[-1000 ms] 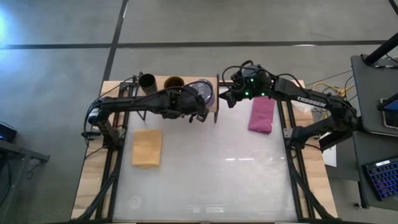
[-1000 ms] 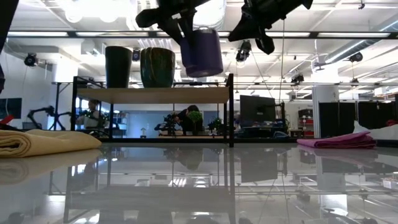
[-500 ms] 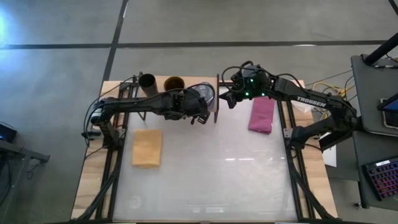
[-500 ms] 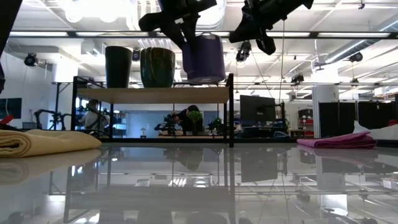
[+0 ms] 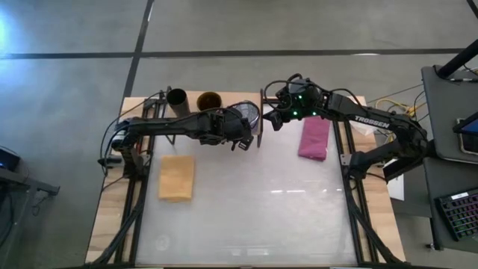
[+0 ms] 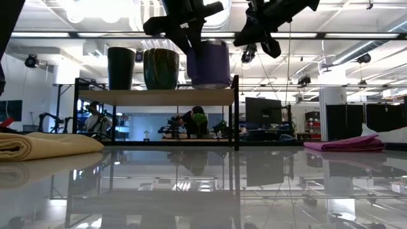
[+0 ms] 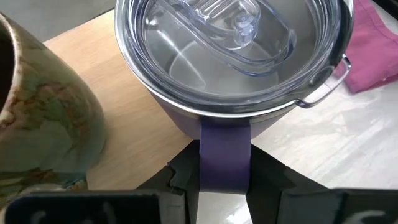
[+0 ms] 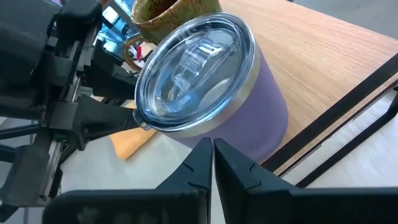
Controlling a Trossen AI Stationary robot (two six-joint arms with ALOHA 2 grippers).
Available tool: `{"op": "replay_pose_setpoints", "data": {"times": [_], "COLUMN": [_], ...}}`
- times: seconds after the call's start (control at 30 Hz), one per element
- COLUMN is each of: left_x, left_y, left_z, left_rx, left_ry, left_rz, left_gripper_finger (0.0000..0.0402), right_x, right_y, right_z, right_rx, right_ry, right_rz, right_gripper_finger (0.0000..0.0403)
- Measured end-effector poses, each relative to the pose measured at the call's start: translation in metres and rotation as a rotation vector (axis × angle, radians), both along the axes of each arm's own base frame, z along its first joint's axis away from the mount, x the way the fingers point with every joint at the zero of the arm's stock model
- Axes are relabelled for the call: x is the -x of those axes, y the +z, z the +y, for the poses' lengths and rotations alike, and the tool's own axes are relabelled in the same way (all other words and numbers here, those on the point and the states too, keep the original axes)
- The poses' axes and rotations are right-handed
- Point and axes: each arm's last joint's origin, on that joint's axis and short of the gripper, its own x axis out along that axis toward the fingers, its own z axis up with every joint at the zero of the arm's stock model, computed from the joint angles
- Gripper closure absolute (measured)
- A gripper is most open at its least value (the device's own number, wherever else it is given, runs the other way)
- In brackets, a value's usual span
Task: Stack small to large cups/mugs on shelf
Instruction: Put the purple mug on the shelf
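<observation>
The purple tumbler (image 6: 208,63) with its silvery lid (image 7: 230,43) stands upright at the right end of the light-wood shelf (image 6: 156,97), beside the tan-olive mug (image 6: 161,69) and the black cup (image 6: 121,68), which both rest on their bases. My left gripper (image 7: 224,169) grips the tumbler's handle from the near side; it also shows in the high view (image 5: 240,136). My right gripper (image 5: 270,119) is shut and empty. It hovers above the shelf's right end, just right of the tumbler, and also shows in the low view (image 6: 267,39). My left gripper pinches the tumbler's purple handle strip (image 7: 224,146) between its two fingers, on the side of the tumbler facing the table's near edge. The fingers slant down from the near-left side. The tumbler is upright, with its base at the shelf board (image 6: 210,88).
A folded yellow cloth (image 5: 176,177) lies on the table's left part and a magenta cloth (image 5: 314,137) at the back right. The shelf's black end frame (image 6: 236,111) stands between the tumbler and my right gripper. A person shows in the room behind.
My left gripper has moved down and slightly toward the near edge with the tumbler. The tumbler was tilted and clear above the shelf; now it is upright with its base down at the board, next to the mug. My right gripper has kept still.
</observation>
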Motion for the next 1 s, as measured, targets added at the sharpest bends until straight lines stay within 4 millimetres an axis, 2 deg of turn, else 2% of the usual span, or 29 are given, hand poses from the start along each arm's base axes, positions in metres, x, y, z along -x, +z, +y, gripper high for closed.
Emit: {"op": "replay_pose_setpoints", "data": {"times": [0.6,1.0], "left_x": [-0.0015,-0.0031], "left_y": [0.0002,0.0026], "left_z": [0.0010,0.0027], "left_rx": [-0.007,-0.015], "left_ry": [0.009,0.017], "left_rz": [-0.014,-0.040], "left_gripper_finger": [0.0323,0.0294], "right_x": [0.0002,0.0002], "right_y": [-0.0007,-0.0008], "right_z": [0.0003,0.0006], "right_rx": [0.027,0.025], "right_ry": [0.025,0.031], "right_rz": [0.011,0.011], "right_gripper_finger": [0.0394,0.0394]}}
